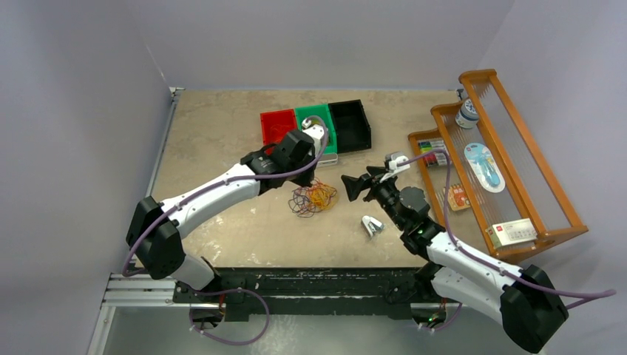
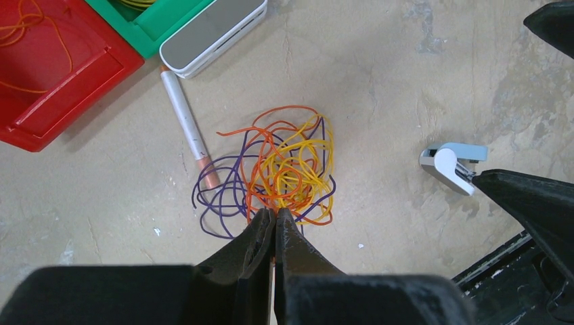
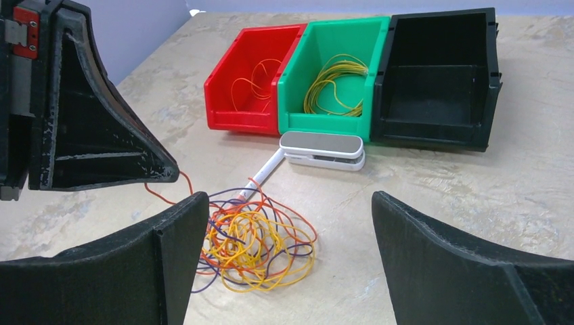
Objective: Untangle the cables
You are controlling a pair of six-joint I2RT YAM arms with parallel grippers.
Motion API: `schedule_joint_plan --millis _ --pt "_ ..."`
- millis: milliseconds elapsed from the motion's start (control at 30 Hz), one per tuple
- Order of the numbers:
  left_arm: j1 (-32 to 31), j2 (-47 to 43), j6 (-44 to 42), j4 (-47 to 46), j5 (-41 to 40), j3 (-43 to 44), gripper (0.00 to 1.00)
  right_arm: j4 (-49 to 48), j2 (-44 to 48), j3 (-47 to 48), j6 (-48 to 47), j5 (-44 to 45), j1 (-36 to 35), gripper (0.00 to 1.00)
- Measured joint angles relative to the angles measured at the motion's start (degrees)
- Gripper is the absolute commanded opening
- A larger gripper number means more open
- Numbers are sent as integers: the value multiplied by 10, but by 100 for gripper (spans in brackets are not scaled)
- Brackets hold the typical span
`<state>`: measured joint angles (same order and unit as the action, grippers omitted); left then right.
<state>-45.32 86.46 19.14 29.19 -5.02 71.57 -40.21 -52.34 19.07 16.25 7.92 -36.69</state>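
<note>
My left gripper (image 2: 274, 220) pinches an orange strand of the cables (image 2: 277, 169); my right gripper (image 3: 290, 198) hangs spread wide nearby

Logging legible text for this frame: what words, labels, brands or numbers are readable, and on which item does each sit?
No text is legible in any view.
White-and-red box on the wooden rack: print too small.
Orange card: blurred.
Blue-and-white blister pack: nothing readable.
Bottle label: too small.
Red tag, right wrist view: no characters visible.
</note>
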Motion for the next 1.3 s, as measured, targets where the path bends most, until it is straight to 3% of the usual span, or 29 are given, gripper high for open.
schedule_joint_plan --millis 267,800,1300 --pt "-20 0 15 0 -24 0 0 0 3 -10 -2 -7 0 91" --pt "-61 0 14 -3 4 16 0 -23 49 -31 -48 -37 0 93" --pt "-62 -27 13 -4 3 31 0 -82 4 -31 -105 -170 -12 94"
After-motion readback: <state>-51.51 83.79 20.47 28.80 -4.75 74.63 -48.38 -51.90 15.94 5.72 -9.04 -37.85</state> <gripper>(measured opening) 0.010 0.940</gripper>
